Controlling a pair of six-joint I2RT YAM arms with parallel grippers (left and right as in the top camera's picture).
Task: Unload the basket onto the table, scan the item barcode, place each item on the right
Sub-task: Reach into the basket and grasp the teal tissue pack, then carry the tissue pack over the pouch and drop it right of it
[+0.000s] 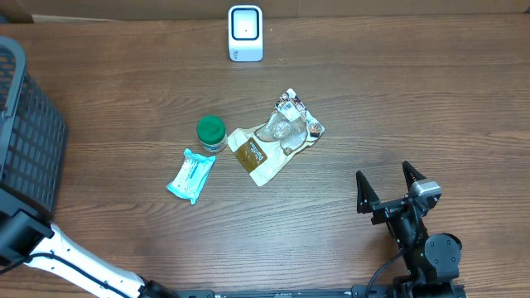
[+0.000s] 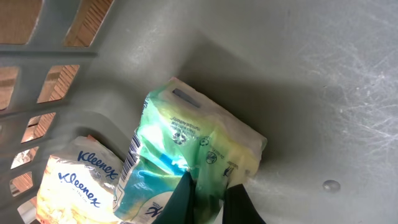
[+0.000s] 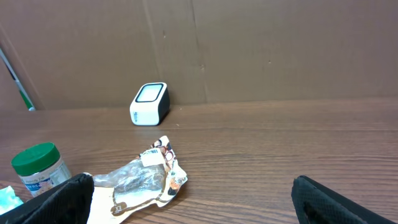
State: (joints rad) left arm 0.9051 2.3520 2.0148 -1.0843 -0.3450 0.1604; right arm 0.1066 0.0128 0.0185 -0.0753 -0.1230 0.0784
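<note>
Reaching into the grey basket (image 2: 311,74), we have our left gripper (image 2: 210,186) pinched shut on the green tissue pack (image 2: 186,143), which lies on the basket floor beside a Kleenex pack (image 2: 74,186). Our right gripper (image 1: 384,174) hangs wide open over the table (image 1: 273,240). Next, we judge, comes opening the left gripper again and letting go of the pack, still at the basket.

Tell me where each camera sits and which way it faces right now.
Overhead: above the table, looking straight down at the scanner, jar, basket; shows the right gripper, open.
Left wrist: inside the basket, facing its floor; left gripper shut on a green tissue pack.
Right wrist: low over the table, facing the back wall; its open fingers frame the view.
Shared: overhead and right wrist both see scanner and jar.
</note>
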